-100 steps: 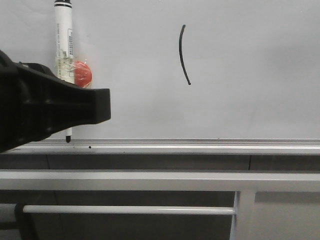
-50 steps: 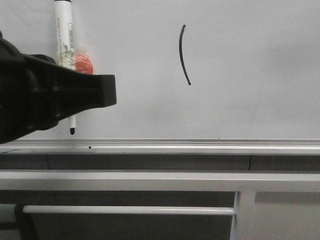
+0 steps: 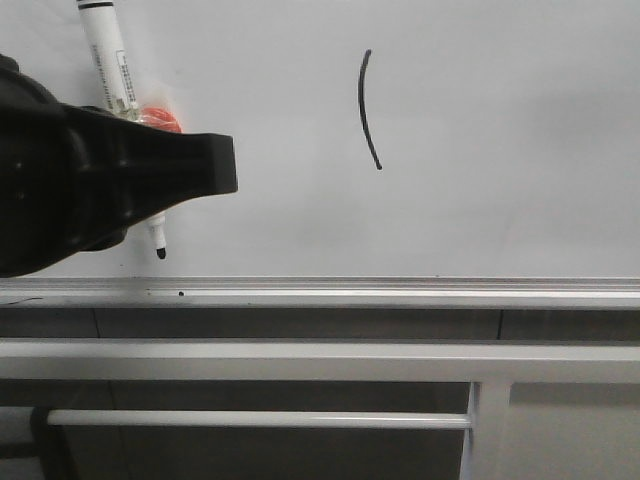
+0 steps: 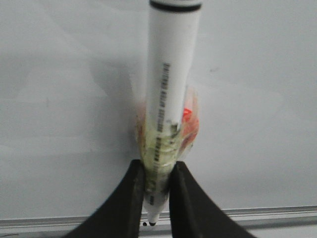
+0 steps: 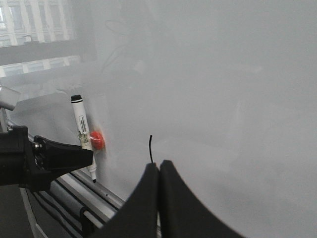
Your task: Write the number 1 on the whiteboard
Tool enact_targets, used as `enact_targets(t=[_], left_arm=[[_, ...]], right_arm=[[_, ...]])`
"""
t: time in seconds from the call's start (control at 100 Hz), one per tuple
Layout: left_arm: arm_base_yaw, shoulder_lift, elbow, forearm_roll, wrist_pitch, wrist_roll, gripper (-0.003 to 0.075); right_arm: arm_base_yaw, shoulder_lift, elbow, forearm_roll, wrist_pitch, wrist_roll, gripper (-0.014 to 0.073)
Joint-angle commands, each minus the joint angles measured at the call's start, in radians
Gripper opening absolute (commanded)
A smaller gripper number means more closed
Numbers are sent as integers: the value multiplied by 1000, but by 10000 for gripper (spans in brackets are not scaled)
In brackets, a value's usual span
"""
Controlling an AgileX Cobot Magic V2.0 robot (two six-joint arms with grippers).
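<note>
Fingers [image 4: 131, 198] of my left gripper [image 4: 156, 198] clamped on marker pen [image 4: 168, 89], right gripper [image 5: 158, 198] pressed together, number 1 [image 3: 367, 110] well right of pen on whiteboard [image 3: 500, 150]

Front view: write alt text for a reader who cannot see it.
A curved black stroke stands on a whiteboard. At left, a black gripper holds a white marker, tilted, its tip just above the silver rail.

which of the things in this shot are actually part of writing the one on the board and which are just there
Part of the job:
- whiteboard
- number 1, already drawn
- marker pen, held tip-down in the left gripper

Just there:
- red magnet taped to the pen
- right gripper, shut and empty
- frame bars below the board
</note>
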Motion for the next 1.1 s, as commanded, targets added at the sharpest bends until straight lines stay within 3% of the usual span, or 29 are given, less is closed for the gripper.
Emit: enact_targets(t=[0.0, 0.13, 0.35, 0.44, 0.69, 0.86, 1.09], left_arm=[[10, -18, -29, 61, 97, -12, -20], [6, -25, -29, 61, 107, -6, 8], [-23, -25, -29, 61, 162, -4, 253], [-24, -25, -29, 61, 162, -4, 317], [-74, -25, -29, 61, 162, 20, 328], [-143, -48, -29, 58, 162, 137, 326], [-187, -170, -15, -63, 162, 277, 326]], right_arm=[[1, 5, -28, -32, -12, -10, -64], [1, 5, -28, -32, -12, -10, -64], [1, 5, -28, -32, -12, -10, -64], [1, 5, -28, -32, -12, -10, -64], [1, 5, -28, -32, -14, -10, -64], [1, 5, -28, -32, -14, -10, -64], [1, 5, -28, -32, -11, -10, -64]])
